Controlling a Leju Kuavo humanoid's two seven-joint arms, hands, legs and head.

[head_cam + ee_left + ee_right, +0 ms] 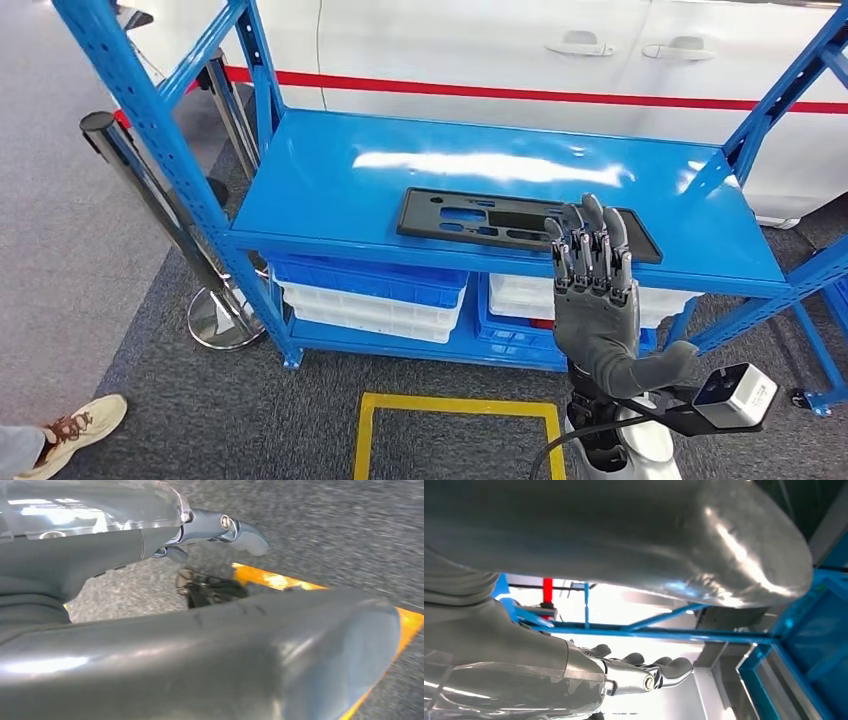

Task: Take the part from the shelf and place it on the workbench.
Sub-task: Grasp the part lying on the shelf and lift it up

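Note:
A flat black plastic part (pixel 480 218) with several cut-outs lies on the blue shelf (pixel 330 180) near its front edge. My right hand (pixel 592 290) is raised in front of the shelf, fingers straight up and apart, covering the part's right portion and holding nothing. In the right wrist view the right hand (pixel 639 672) shows extended fingers with a thick thumb (pixel 624 540) apart from them. In the left wrist view my left hand (pixel 210 530) hangs above the grey floor, fingers and thumb apart with nothing between them.
Blue and white bins (pixel 372 290) fill the shelf's lower tier. Steel stanchion posts (pixel 150 190) stand at the shelf's left. A white car (pixel 520 50) is behind. A yellow floor marking (pixel 455 410) lies below me. A person's shoe (pixel 75 425) is at lower left.

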